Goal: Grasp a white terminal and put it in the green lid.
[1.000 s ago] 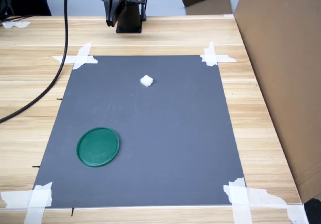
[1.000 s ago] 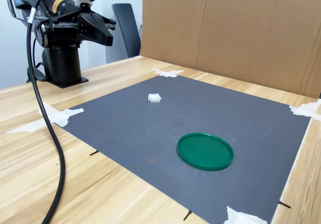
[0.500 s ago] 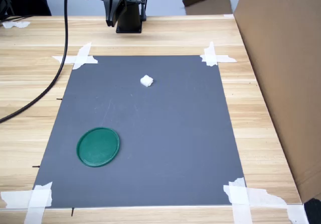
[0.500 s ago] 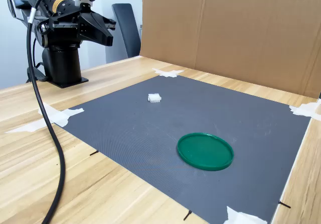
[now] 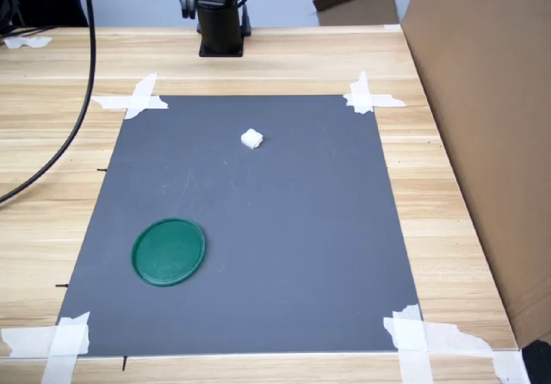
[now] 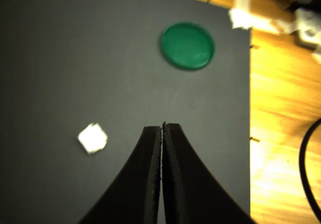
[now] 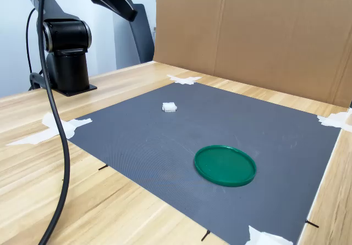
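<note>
black gripper [image 6: 162, 127]: jaws together, empty | small white plastic terminal [image 5: 251, 139]: on grey mat [image 5: 258, 255] | round dark-green plastic lid [image 5: 169, 251]: at the terminal's 7 o'clock in the first exterior view

Arm [image 7: 63, 47] raised high, hand [image 6: 162, 128] angled downward, jaws pressed together, empty

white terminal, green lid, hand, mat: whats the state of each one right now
white terminal: loose on the gray mat, not held, outside the lid.
green lid: flat on the mat, empty.
hand: shut on nothing, raised above the mat.
gray mat: flat, corners taped to the wooden table.
</note>
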You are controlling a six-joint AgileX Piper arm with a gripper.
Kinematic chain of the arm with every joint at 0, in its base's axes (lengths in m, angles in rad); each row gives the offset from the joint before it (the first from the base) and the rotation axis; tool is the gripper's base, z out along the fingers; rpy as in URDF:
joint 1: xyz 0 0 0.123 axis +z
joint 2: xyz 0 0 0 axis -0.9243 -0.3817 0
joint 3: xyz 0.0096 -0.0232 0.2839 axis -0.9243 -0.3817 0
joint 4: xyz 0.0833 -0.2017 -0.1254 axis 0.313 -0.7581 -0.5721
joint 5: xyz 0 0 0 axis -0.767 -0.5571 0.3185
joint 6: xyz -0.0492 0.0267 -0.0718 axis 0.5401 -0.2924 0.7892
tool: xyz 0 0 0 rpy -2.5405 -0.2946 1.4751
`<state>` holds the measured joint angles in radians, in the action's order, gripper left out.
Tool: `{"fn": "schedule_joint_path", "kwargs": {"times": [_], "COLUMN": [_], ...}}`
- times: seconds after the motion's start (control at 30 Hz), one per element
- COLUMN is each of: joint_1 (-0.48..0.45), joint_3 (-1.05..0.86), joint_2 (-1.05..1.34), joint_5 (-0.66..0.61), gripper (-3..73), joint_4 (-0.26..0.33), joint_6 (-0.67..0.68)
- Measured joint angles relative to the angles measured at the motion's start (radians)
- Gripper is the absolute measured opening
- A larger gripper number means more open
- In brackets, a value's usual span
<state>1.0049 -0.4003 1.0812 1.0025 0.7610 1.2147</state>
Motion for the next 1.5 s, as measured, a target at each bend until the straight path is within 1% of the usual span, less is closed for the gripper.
{"fn": "schedule_joint_path", "kwargs": {"times": [0.07, 0.1, 0.17, 0.23, 0.3, 0.37, 0.43, 0.47, 0.5, 0.6, 0.67, 0.7, 0.8, 0.83, 0.93, 1.1, 1.17, 1.2, 1.23, 1.27, 1.3, 1.4, 1.47, 1.5], "joint_1": [0.0, 0.0, 0.0, 0.0, 0.0, 0.0, 0.0, 0.0, 0.0, 0.0, 0.0, 0.0, 0.0, 0.0, 0.0, 0.003, 0.024, 0.055, 0.071, 0.139, 0.193, 0.244, 0.3, 0.307], "joint_3": [0.074, 0.141, 0.191, 0.276, 0.302, 0.332, 0.349, 0.371, 0.389, 0.426, 0.444, 0.464, 0.539, 0.555, 0.571, 0.651, 0.661, 0.664, 0.664, 0.664, 0.666, 0.666, 0.666, 0.666], "joint_2": [-0.054, -0.102, -0.145, -0.217, -0.253, -0.307, -0.341, -0.379, -0.406, -0.428, -0.43, -0.43, -0.448, -0.46, -0.478, -0.558, -0.562, -0.563, -0.563, -0.563, -0.563, -0.563, -0.563, -0.563], "joint_5": [-0.112, -0.199, -0.284, -0.399, -0.44, -0.494, -0.536, -0.589, -0.633, -0.696, -0.71, -0.713, -0.718, -0.718, -0.72, -0.728, -0.725, -0.719, -0.718, -0.714, -0.71, -0.699, -0.666, -0.664], "gripper": [-2.8, -2.8, -2.8, -2.8, -2.8, -2.8, -2.8, -2.8, -2.8, -2.8, -2.8, -2.8, -2.8, -2.8, -2.8, -2.8, -2.8, -2.8, -2.8, -2.8, -2.8, -2.8, -2.8, -2.8], "joint_4": [-0.033, -0.054, -0.073, -0.116, -0.149, -0.199, -0.21, -0.21, -0.204, -0.193, -0.187, -0.175, -0.112, -0.103, -0.098, -0.096, -0.117, -0.144, -0.152, -0.199, -0.217, -0.218, -0.217, -0.217], "joint_6": [0.02, 0.027, 0.031, 0.044, 0.045, 0.046, 0.046, 0.054, 0.061, 0.077, 0.093, 0.112, 0.145, 0.15, 0.157, 0.216, 0.221, 0.22, 0.219, 0.208, 0.186, 0.16, 0.136, 0.131]}}
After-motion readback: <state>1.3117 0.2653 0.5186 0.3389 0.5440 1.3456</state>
